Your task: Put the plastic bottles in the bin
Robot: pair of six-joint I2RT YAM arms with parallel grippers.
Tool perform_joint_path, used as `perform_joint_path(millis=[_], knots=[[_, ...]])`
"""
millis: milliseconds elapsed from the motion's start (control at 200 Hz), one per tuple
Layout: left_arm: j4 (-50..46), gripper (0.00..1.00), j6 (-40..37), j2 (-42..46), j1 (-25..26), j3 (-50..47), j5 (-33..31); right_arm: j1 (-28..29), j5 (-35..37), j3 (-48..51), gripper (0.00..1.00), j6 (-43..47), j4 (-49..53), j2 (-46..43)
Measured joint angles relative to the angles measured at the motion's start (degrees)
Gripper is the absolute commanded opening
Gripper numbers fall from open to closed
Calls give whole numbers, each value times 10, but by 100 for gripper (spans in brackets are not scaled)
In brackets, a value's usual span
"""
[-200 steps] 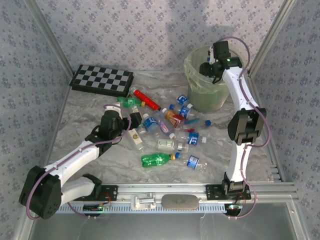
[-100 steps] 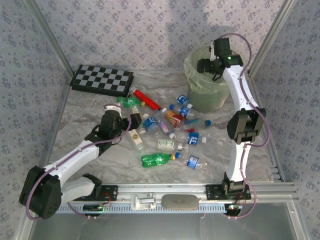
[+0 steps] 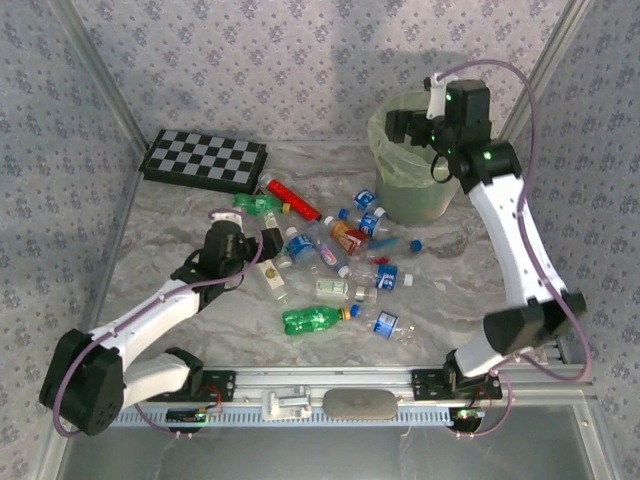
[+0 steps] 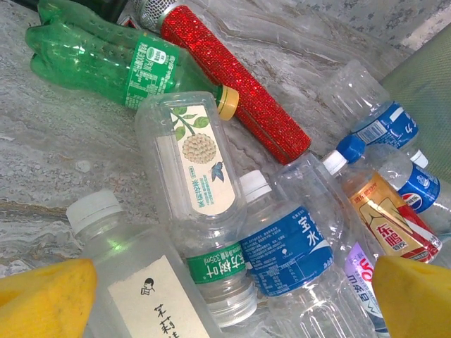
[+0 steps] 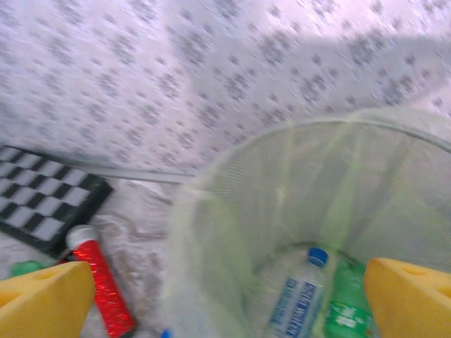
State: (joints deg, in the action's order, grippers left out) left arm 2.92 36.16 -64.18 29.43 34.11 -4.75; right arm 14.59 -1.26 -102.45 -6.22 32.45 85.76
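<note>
Holding the left gripper (image 4: 225, 313) spread wide and low over the bottles (image 3: 330, 255), clamping nothing. Seeing between its pads (image 4: 44, 296) a white-label bottle (image 4: 134, 282) right beside one pad and a blue-label bottle (image 4: 285, 253) nearer the middle. Finding a clear fruit-label bottle (image 4: 194, 165) lying just ahead of those two and touching both. Spotting a green bottle (image 4: 106, 53) farther ahead, its yellow cap right by the fruit-label bottle, and a red stick (image 4: 239, 88) lying just beyond that cap. Noting an orange-label bottle (image 4: 391, 229) just ahead of the other pad, with two blue-label ones beyond it.

Holding the right gripper (image 5: 229, 299) above the bin (image 5: 204, 232), its pads standing wide apart with nothing between them. Looking down past the tips into the bin and seeing a blue-capped bottle (image 5: 299, 296) and a second green bottle (image 5: 345, 313) lying side by side at the bottom, nearer one pad. Catching the red stick just beyond the opposite pad, outside the bin wall, and a checkerboard (image 5: 32, 211) farther out on that side.

From above, placing the right gripper over the bin's rim, well apart from the loose bottles, and the left gripper at that pile's edge
</note>
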Motion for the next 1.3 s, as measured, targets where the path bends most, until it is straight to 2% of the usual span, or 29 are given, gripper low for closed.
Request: perform_joint_path(millis=[210, 430, 575, 765, 925, 1299], knots=[[-29, 100, 10, -1, 27, 2, -16, 48, -38, 176, 100, -19, -108, -112], [-89, 100, 28, 2, 71, 7, -50, 110, -43, 356, 100, -56, -188, -172], [-120, 100, 57, 14, 97, 4, -66, 137, -41, 435, 100, -91, -228, -191], [-147, 100, 95, 13, 129, -8, -78, 150, -41, 453, 100, -114, -258, -190], [-152, 100, 116, -21, 151, -9, -86, 155, -41, 453, 100, -120, -281, -181], [-169, 100, 141, -110, 154, 0, -119, 162, -39, 453, 100, -120, -284, -168]])
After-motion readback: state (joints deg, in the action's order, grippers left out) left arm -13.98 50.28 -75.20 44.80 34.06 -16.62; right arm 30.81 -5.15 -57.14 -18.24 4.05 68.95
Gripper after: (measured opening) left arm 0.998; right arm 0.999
